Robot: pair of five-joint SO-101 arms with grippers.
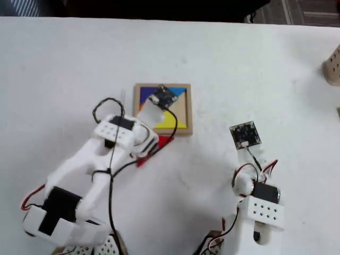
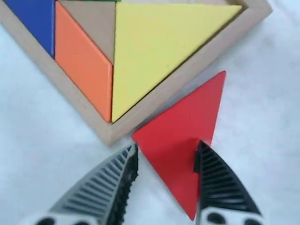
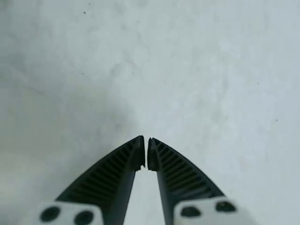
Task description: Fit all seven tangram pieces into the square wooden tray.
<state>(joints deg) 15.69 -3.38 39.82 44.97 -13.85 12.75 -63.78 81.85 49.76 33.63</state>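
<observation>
1. The right gripper [image 3: 145,152] hangs over bare table [image 3: 211,70] at the near right, well apart from the work. Its tips are closed together and it holds nothing.

2. The left gripper [image 2: 166,149] is down at the red triangle [image 2: 183,117], with its jaws apart. One finger [image 2: 119,183] stands beside the piece's edge, and the other [image 2: 213,183] overlaps the red face rather than clearing the far edge. I cannot tell whether either finger touches the piece.

3. The red triangle lies flat on the table, outside the tray [image 2: 197,62] and just beside its near rim.

4. Farther off in the tray, the yellow triangle [image 2: 159,42], the orange piece [image 2: 82,65] and the blue piece [image 2: 33,18] are seated. A bare wooden gap [image 2: 91,23] shows between the orange and the yellow.

Risks, as judged:
- Closing from this position may press on the flat face, so the piece skids or tips instead of being gripped.
- A skid toward the rim could knock the tray and unseat the seated pieces.
- A thin, flat piece gives little edge to grip, so it may slip on lifting.
- If the piece is carried over tilted, a corner could catch on the rim or ride up on the yellow triangle.
</observation>
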